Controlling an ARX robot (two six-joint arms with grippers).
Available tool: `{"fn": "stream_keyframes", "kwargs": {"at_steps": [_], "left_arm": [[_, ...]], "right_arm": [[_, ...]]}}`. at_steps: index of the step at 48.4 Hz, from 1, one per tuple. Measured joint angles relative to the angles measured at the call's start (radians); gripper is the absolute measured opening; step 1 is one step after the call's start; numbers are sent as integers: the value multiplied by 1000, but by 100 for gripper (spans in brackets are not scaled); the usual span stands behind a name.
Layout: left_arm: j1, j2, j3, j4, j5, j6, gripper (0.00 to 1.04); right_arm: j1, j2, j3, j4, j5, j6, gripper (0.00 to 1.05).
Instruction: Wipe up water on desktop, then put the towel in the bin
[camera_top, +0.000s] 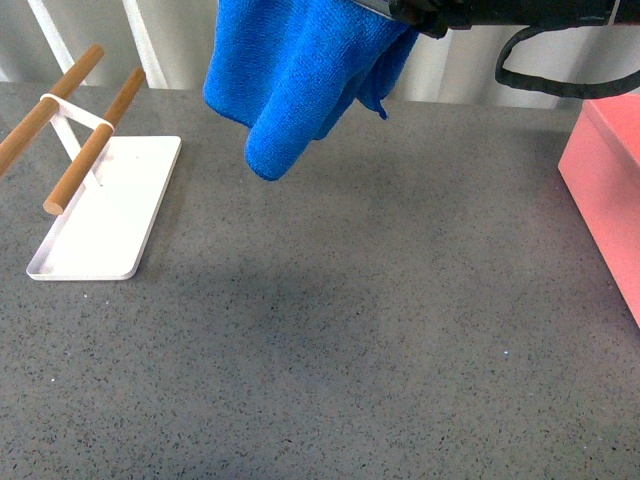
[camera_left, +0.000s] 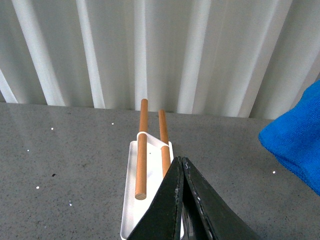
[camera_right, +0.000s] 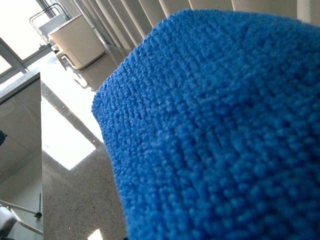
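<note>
The blue towel (camera_top: 300, 70) hangs in folds high over the back of the grey speckled desktop (camera_top: 350, 330), clear of the surface. My right gripper (camera_top: 405, 20) is shut on the towel's upper part at the top edge of the front view. The towel (camera_right: 215, 130) fills the right wrist view and hides the fingers. The pink bin (camera_top: 610, 170) stands at the right edge, to the right of the hanging towel. My left gripper (camera_left: 181, 161) is shut with nothing in it, above the near end of the white rack (camera_left: 131, 200). No water shows on the desktop.
A white rack (camera_top: 105, 215) with two wooden bars (camera_top: 95, 140) stands at the left of the desktop. A black cable (camera_top: 540, 75) loops under the right arm. A ribbed white wall runs behind the desktop. The towel's edge (camera_left: 297, 140) shows in the left wrist view.
</note>
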Motion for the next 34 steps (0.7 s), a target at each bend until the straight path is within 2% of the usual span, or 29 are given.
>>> {"fn": "stream_keyframes", "kwargs": {"at_steps": [8,13,34], "left_arm": [[0,-112,-40,-74,4,0,4],[0,-137,-81,-47,5,0,4],[1,-423,-82,-312,5,0,4]], "right_arm": [[9,-25,-28,29,11,5,5],[14,-34,-42,28,18,5,5],[6,-34,-54,28,17,-1,5]]}}
